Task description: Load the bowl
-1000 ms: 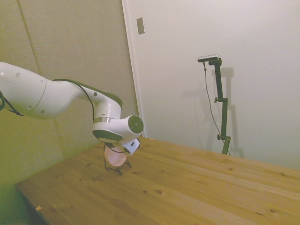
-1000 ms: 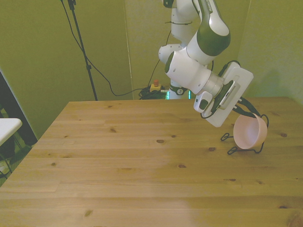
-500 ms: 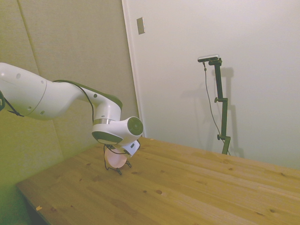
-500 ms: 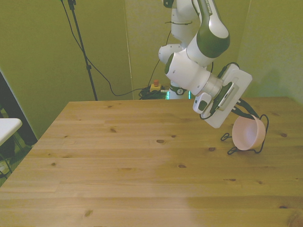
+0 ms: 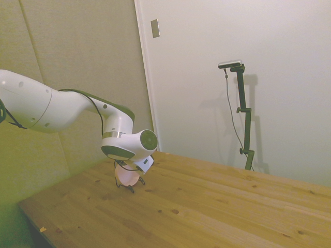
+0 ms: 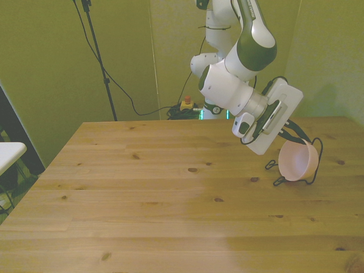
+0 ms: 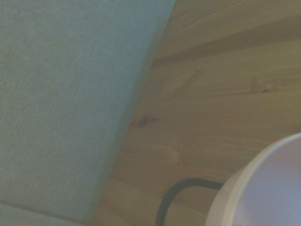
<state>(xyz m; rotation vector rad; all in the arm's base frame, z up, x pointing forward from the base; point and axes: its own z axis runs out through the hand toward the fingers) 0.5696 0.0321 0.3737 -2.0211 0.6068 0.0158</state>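
The pale pink bowl [image 6: 297,161] is tipped on its side, its opening toward the front view's left, within the thin black wire rack [image 6: 278,181] near the table's edge on the front view's right. My gripper [image 6: 296,137] reaches down to the bowl's upper rim, and its dark fingers look shut on that rim. In the side view the bowl [image 5: 126,175] shows just below my wrist, over the rack's feet [image 5: 128,187]. The wrist view shows the bowl's wall [image 7: 268,188] and one loop of rack wire [image 7: 175,192] over the wood.
The wooden table [image 6: 170,199] spreads wide toward the front view's left. A padded wall panel [image 7: 61,103] runs close behind the rack along the table's edge.
The bowl sits in the rack at much the same place and tilt as before. The arm has barely moved.
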